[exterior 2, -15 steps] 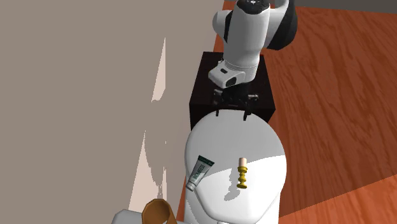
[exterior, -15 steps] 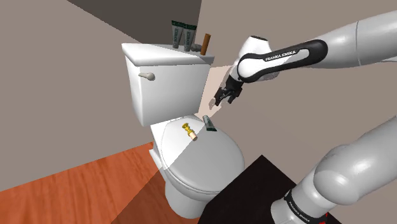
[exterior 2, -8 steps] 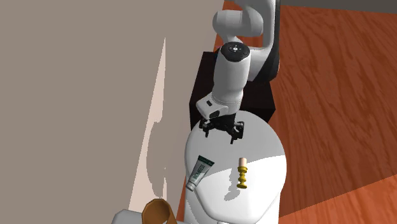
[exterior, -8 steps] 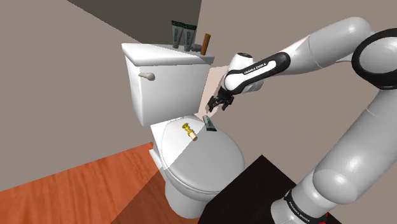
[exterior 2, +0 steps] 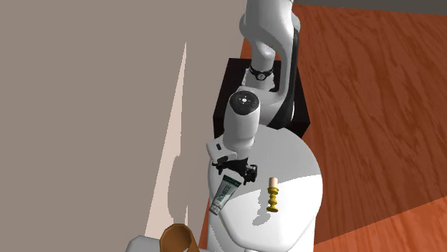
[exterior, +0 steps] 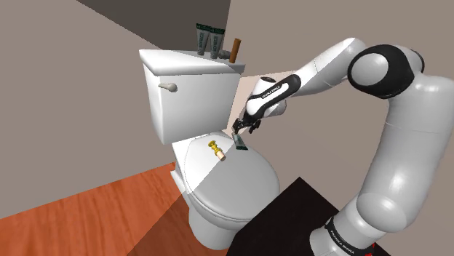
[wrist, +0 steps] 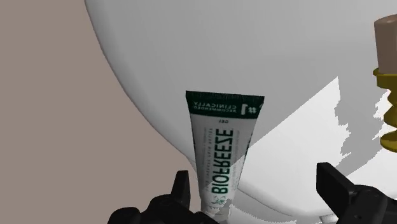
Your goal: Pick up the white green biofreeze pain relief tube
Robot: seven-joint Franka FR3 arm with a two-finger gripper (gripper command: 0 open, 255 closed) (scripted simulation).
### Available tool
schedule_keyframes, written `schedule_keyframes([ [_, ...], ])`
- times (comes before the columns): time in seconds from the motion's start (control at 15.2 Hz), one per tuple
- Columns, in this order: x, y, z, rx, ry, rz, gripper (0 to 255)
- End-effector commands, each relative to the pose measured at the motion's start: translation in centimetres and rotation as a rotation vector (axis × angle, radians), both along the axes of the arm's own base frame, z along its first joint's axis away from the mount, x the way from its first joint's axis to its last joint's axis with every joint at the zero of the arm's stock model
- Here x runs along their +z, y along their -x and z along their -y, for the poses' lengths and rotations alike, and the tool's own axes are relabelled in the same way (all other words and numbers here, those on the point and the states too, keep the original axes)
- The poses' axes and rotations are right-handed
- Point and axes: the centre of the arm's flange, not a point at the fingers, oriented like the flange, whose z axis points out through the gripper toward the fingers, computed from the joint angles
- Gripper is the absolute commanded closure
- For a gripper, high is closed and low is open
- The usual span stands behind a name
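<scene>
Found the white and green Biofreeze tube (exterior: 240, 141) lying flat on the closed white toilet lid (exterior: 233, 182), toward the lid's back edge and just in front of the white tank (exterior: 182, 94). Read green "BIOFREEZE" lettering along its white body in the wrist view (wrist: 218, 153), plus a dark green band across its wide end. Saw the black end effector (exterior: 241, 129) poised just above the tube at the tip of the outstretched white arm. Noted its fingers (wrist: 332, 181) standing well apart and clasping nothing. Placed the tube's narrower end between those fingers, much nearer to one than to the other. Could not tell from any view whether that nearer finger touched the tube. Spotted, in the second exterior view, the end effector (exterior 2: 234, 172) over the tube's (exterior 2: 225, 192) green-banded end. Noticed a small gold candlestick (exterior: 217, 150) with a beige top also lying on the lid, apart from the tube, toward the shoulder view's left. Made out two more green and white tubes (exterior: 207, 40) upright on top of the tank, beside a brown object (exterior: 234, 49). Saw a grey flush handle (exterior: 169, 86) on the tank's front. Registered the black stand (exterior: 291, 218) beside the toilet, a reddish wooden floor (exterior: 109, 218) and plain taupe walls (exterior: 73, 94).
</scene>
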Motion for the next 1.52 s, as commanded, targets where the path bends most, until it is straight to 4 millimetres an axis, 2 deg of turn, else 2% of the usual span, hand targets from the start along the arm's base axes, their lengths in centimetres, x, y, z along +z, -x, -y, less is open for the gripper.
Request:
schedule_keyframes([
  [0.0, -2.1, -1.2, 0.8, -0.027, 0.001, -0.002, 0],
  [0.2, -5.4, -2.8, 2.3, -0.068, 0.002, -0.005, 0],
  [0.73, -9.7, -3.0, 2.5, -0.071, 0.002, -0.006, 0],
  [0.86, -9.7, -3.0, 2.5, -0.072, 0.002, -0.006, 0],
  [0.92, -9.7, -3.0, 2.5, -0.071, 0.002, -0.006, 255],
  [1.45, -9.7, -3.0, 2.5, -0.071, 0.002, -0.006, 255],
])
